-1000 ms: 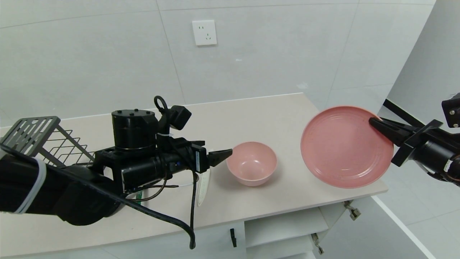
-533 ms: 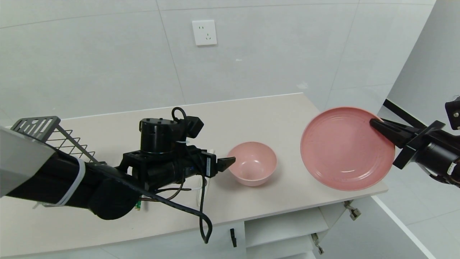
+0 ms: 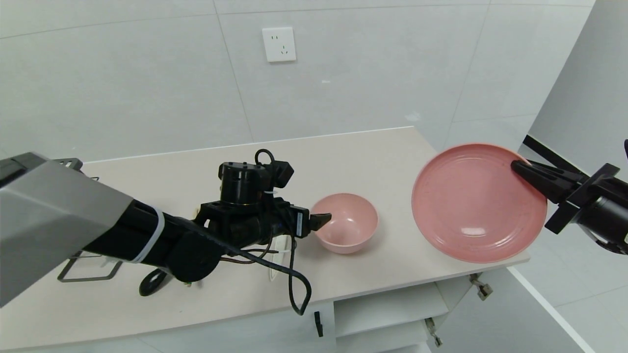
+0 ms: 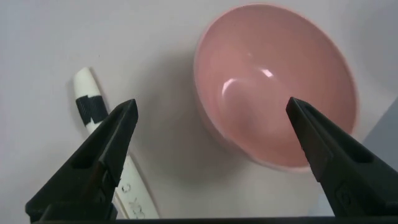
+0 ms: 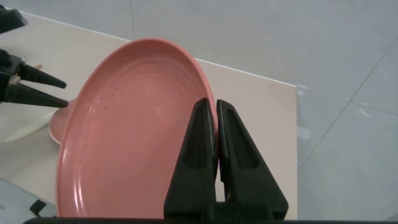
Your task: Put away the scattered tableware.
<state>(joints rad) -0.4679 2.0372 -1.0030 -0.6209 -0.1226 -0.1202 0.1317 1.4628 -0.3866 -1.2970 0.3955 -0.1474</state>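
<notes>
A pink bowl (image 3: 347, 223) stands upright on the beige table (image 3: 373, 157), near its middle. My left gripper (image 3: 320, 221) is open right at the bowl's left rim; in the left wrist view the gripper (image 4: 211, 104) has one finger (image 4: 99, 162) over the table and the other (image 4: 329, 155) across the bowl (image 4: 280, 81). A white utensil with a black band (image 4: 93, 115) lies beside the bowl. My right gripper (image 3: 524, 170) is shut on the far right rim of a pink plate (image 3: 473, 201), holding it tilted above the table's right end; the closed fingertips (image 5: 211, 109) pinch the plate (image 5: 124, 137).
A dark wire rack (image 3: 71, 162) sits at the table's left end, mostly hidden behind my left arm. Open shelves (image 3: 387, 309) show under the table's front edge. The table's right corner (image 3: 520, 255) lies just under the plate.
My left arm has stretched forward and to the right, bringing its gripper up to the bowl's rim. The right gripper and plate have drifted slightly right.
</notes>
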